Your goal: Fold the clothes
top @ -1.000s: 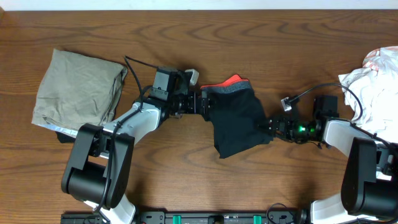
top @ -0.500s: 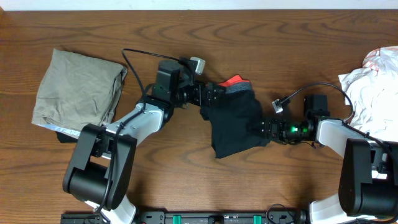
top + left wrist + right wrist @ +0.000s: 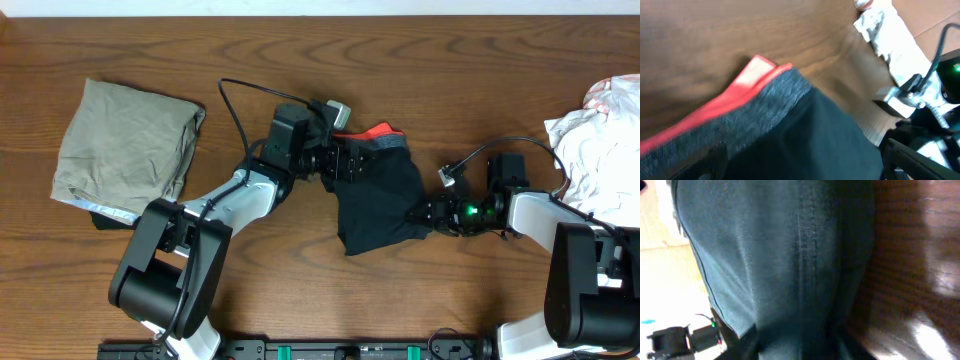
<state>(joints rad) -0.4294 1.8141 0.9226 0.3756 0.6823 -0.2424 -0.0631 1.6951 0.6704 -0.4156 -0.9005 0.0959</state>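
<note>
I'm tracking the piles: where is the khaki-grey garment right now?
In the overhead view the khaki-grey garment lies on the left of the table, well apart from the black garment at centre that the right gripper is closing on.

Robotics lab, seemingly (wood-grain table [image 3: 420,50], cabled arms [image 3: 230,195]).

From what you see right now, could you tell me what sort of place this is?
Probably a robotics lab bench for laundry-folding trials: a brown wooden table, two robot arms mounted at its near edge, and a folded khaki-grey cloth, a black grey-waistbanded garment and crumpled white fabric.
</note>
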